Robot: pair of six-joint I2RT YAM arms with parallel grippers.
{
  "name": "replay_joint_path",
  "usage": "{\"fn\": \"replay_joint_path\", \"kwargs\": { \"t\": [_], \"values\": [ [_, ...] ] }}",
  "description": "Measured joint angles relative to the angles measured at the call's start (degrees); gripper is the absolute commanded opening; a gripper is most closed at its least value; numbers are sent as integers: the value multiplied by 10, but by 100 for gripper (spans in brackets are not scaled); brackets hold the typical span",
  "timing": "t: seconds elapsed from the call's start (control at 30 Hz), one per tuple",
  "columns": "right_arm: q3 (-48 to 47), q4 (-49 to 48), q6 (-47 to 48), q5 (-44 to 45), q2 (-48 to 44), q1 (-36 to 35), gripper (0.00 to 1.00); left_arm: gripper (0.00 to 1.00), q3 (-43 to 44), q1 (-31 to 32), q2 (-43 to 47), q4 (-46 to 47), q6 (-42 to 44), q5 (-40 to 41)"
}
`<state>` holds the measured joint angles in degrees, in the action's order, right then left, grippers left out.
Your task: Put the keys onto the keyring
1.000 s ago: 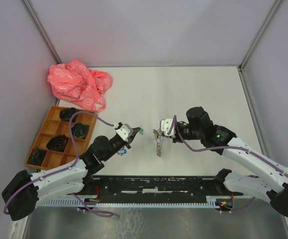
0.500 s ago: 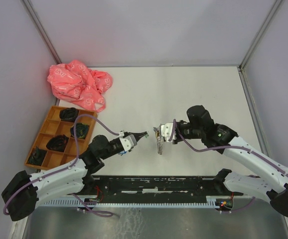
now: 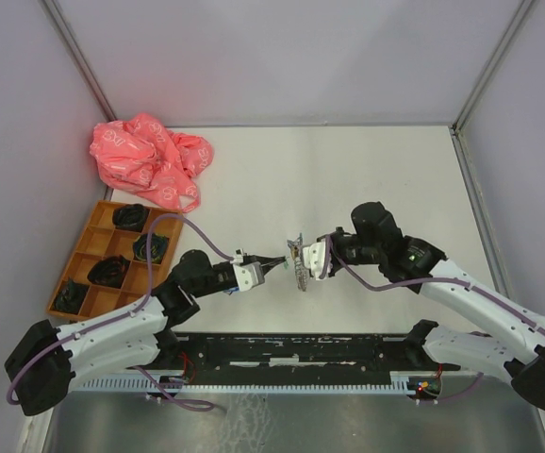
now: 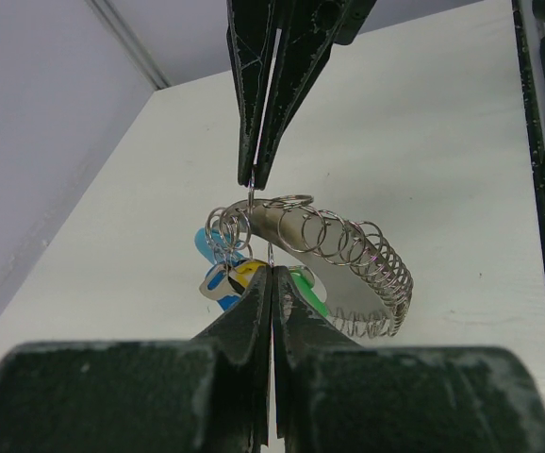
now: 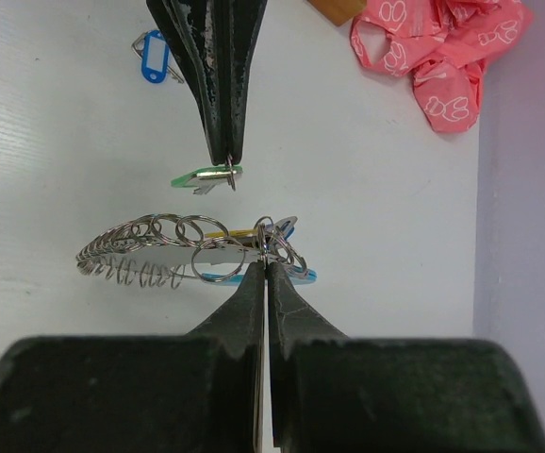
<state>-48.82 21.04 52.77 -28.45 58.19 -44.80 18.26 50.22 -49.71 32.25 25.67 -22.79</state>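
Observation:
My left gripper [image 3: 274, 263] is shut on the small ring of a green-tagged key [image 5: 206, 177], held above the table. My right gripper [image 3: 303, 261] faces it, shut on one end of the keyring [image 5: 150, 236], a curved row of several silver rings along a pale strip, with yellow and blue tags hanging at the gripped end. In the right wrist view the left gripper [image 5: 223, 156] hangs just above the keyring, its ring a short way from my right gripper [image 5: 266, 266]. In the left wrist view my left gripper [image 4: 271, 272] sits just below the keyring [image 4: 348, 250]; the right gripper [image 4: 254, 175] pinches a ring above.
A blue-tagged key [image 5: 155, 58] lies loose on the white table near the left arm. An orange compartment tray [image 3: 76, 253] holding dark bundles stands at the left. A crumpled pink bag [image 3: 150, 159] lies behind it. Grey walls enclose the table.
My left gripper has swung right and levelled out, bringing the green-tagged key up to the keyring. The right gripper has shifted slightly left with the keyring.

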Motion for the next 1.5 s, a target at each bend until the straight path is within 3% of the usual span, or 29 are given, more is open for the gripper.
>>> {"fn": "replay_joint_path", "kwargs": {
  "t": [0.5,1.5],
  "values": [
    [7,6,45,30,9,-30,1,3,13,0,-23,-9,4,-3],
    [7,9,42,48,19,-39,1,3,26,0,-44,-10,10,-18]
  ]
}}
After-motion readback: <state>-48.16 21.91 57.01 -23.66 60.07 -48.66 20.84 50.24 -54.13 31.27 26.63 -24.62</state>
